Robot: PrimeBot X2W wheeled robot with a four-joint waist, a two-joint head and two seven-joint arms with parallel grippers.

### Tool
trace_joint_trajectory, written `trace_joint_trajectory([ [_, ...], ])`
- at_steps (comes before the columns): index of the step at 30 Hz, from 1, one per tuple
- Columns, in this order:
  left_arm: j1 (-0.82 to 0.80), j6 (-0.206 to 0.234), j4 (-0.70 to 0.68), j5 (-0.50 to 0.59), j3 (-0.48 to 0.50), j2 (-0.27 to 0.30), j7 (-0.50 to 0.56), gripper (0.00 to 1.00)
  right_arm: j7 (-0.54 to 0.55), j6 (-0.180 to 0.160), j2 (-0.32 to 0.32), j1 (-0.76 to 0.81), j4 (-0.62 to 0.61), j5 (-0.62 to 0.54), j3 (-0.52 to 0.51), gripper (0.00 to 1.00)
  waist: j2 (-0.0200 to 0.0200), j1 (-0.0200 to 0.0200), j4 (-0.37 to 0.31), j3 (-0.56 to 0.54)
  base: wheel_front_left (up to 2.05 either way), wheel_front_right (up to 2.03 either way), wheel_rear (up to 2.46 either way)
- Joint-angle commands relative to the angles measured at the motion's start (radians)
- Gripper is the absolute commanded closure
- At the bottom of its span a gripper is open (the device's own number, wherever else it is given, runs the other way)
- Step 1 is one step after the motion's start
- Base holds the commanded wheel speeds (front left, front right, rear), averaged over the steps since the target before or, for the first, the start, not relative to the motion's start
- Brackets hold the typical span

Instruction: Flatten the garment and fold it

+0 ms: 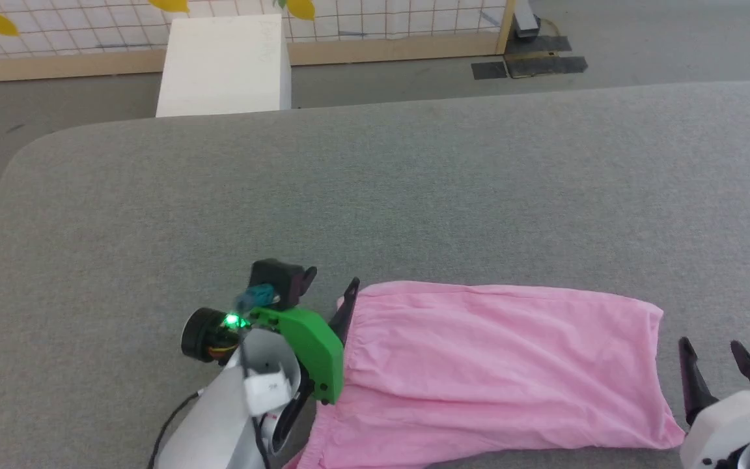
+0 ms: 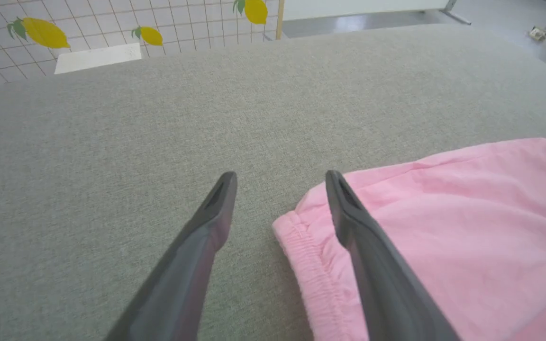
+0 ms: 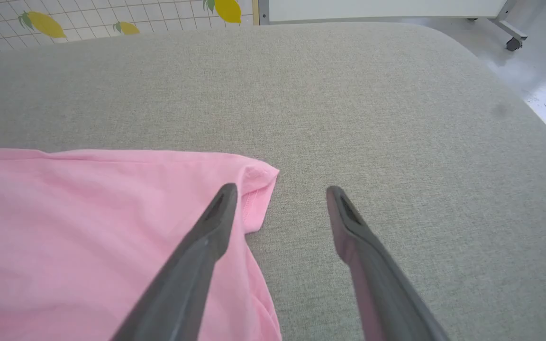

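garment [image 1: 492, 365]: pink, lies spread near edge of table [image 1: 375, 195], long axis left-right; mostly flat, a few soft creases, lower layer sticks out along near side.
feel (my guess): light, thin, limp; no stiffness, so it'll sag and drag if lifted by one point. Not fragile. Prob. grips the cloth-like table top a bit, so pull slow or it bunches.
waistband [image 2: 301, 255]: gathered elastic at left end; thicker, best pinch spot on that side.
hem corner [image 3: 259, 189]: far right corner, stitched edge, curls up slightly; easy place to get a finger under.
hold plan (guess): take both ends at once, waistband + hem, keep tension btwn them; a mid-cloth pinch would grab 1 layer only.
L gripper [image 2: 280, 177]: fingers wide apart, holds nothing; one finger over bare table, other over waistband corner. Touching cloth or not: can't tell.
R gripper [image 3: 280, 189]: fingers wide apart, holds nothing; one finger over hem corner, other over bare table.
table: grey woven padding, rounded corners, lots of free area beyond garment for folding.
room: grey floor [image 1: 674, 39], white box [image 1: 225, 65] just behind table, grid wall [image 2: 112, 19] w/ lemon shapes, dark tape patches [image 1: 531, 65] on floor.
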Motion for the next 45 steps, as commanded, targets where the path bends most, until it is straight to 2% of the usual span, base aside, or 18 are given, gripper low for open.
trace_joint_trajectory([
  [1, -0.034, -0.013, 0.027, 0.018, -0.018, 0.013, 0.049, 0.00, -0.020, -0.002, 0.000, -0.020, -0.009, -0.010, 0.012, 0.00, -0.0001, 0.0000, -0.023, 0.012, 0.00, 0.00, 0.00],
  [4, -0.083, -0.026, 0.074, 0.034, -0.052, 0.029, 0.167, 0.00, -0.034, -0.002, 0.000, -0.036, -0.015, -0.013, 0.037, 0.00, -0.0001, 0.0000, -0.046, 0.022, 0.00, 0.00, 0.00],
  [8, -0.126, -0.019, 0.097, 0.057, -0.078, 0.052, 0.287, 0.00, -0.030, -0.002, 0.000, -0.043, -0.028, 0.004, 0.063, 0.00, -0.0001, 0.0000, -0.071, 0.042, 0.00, 0.00, 0.00],
  [16, -0.165, 0.006, 0.118, 0.101, -0.123, 0.082, 0.462, 0.00, -0.014, -0.002, 0.000, -0.046, -0.043, 0.037, 0.093, 0.00, -0.0001, 0.0000, -0.100, 0.073, 0.00, 0.00, 0.00],
  [19, -0.169, 0.013, 0.115, 0.108, -0.131, 0.087, 0.482, 0.00, -0.009, -0.002, 0.000, -0.048, -0.051, 0.042, 0.100, 0.00, -0.0001, 0.0000, -0.105, 0.079, 0.00, 0.00, 0.00],
  [20, -0.167, 0.017, 0.114, 0.108, -0.132, 0.087, 0.485, 0.25, -0.007, -0.002, 0.000, -0.049, -0.054, 0.043, 0.103, 0.00, -0.0001, 0.0000, -0.107, 0.081, 0.00, 0.00, 0.00],
  [21, -0.163, 0.020, 0.114, 0.106, -0.132, 0.085, 0.487, 0.65, -0.006, -0.002, 0.000, -0.050, -0.057, 0.043, 0.106, 0.00, -0.0001, 0.0000, -0.108, 0.082, 0.00, 0.00, 0.00],
  [22, -0.158, 0.026, 0.111, 0.102, -0.130, 0.082, 0.485, 1.00, -0.005, -0.002, 0.000, -0.051, -0.061, 0.042, 0.109, 0.00, -0.0001, 0.0000, -0.108, 0.084, 0.00, 0.00, 0.00],
  [28, -0.117, 0.076, 0.066, 0.094, -0.116, 0.063, 0.430, 1.00, -0.034, -0.002, 0.000, -0.091, -0.090, 0.013, 0.103, 0.00, -0.0001, 0.0000, -0.096, 0.105, 0.00, 0.00, 0.00],
  [32, -0.090, 0.100, 0.017, 0.093, -0.119, 0.045, 0.389, 1.00, -0.043, -0.002, 0.000, -0.148, -0.056, -0.012, 0.081, 0.00, -0.0001, 0.0000, -0.073, 0.125, 0.00, 0.00, 0.00],
  [39, -0.091, 0.102, -0.010, 0.086, -0.127, 0.029, 0.361, 1.00, 0.135, -0.002, 0.000, -0.273, 0.120, -0.018, 0.005, 0.00, -0.0001, 0.0000, -0.038, 0.152, 0.00, 0.00, 0.00],
  [45, -0.108, 0.095, -0.005, 0.079, -0.137, 0.016, 0.350, 1.00, 0.307, -0.002, 0.000, -0.347, 0.226, -0.028, -0.004, 0.00, -0.0001, 0.0000, -0.020, 0.169, 0.00, 0.00, 0.00],
])
